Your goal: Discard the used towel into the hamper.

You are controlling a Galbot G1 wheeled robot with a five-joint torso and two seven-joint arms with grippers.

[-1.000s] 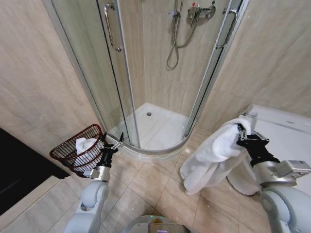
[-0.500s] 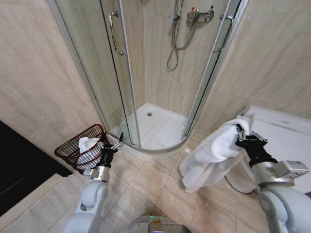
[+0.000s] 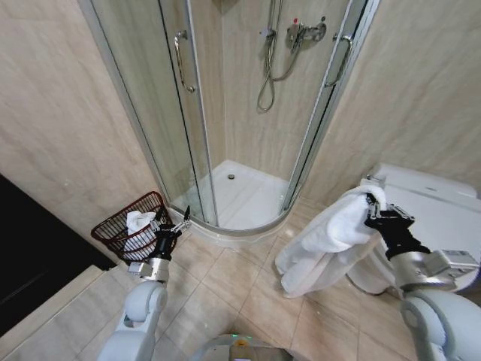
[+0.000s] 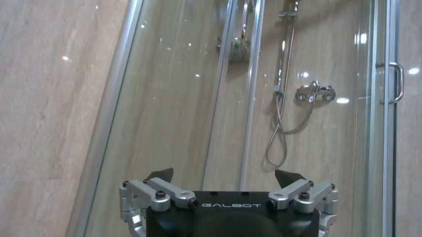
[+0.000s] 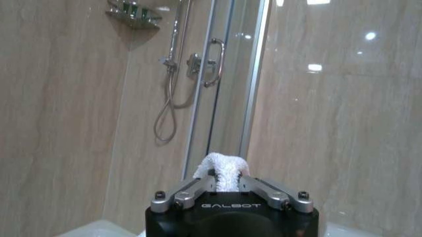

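Note:
The white towel (image 3: 325, 239) hangs in folds from my right gripper (image 3: 370, 204), which is shut on its top edge, low at the right in front of the toilet. In the right wrist view a tuft of the towel (image 5: 223, 170) is pinched in the right gripper (image 5: 224, 178). The hamper (image 3: 113, 228), a dark reddish-brown wire basket, sits on the floor at the left by the shower door, with a white cloth (image 3: 137, 221) inside. My left gripper (image 3: 174, 220) is open and empty just right of the hamper; its fingers stand wide apart in the left wrist gripper (image 4: 224, 176) view.
A glass corner shower cabin (image 3: 240, 113) with a raised white tray (image 3: 244, 195) fills the middle. The white toilet (image 3: 440, 214) stands behind the right arm. A dark opening (image 3: 30, 263) lies at the left. Beige tiled floor (image 3: 225, 286) is open between the arms.
The whole picture has shifted slightly, so the camera has moved. Both arms keep their poses, and the towel stays in the right gripper.

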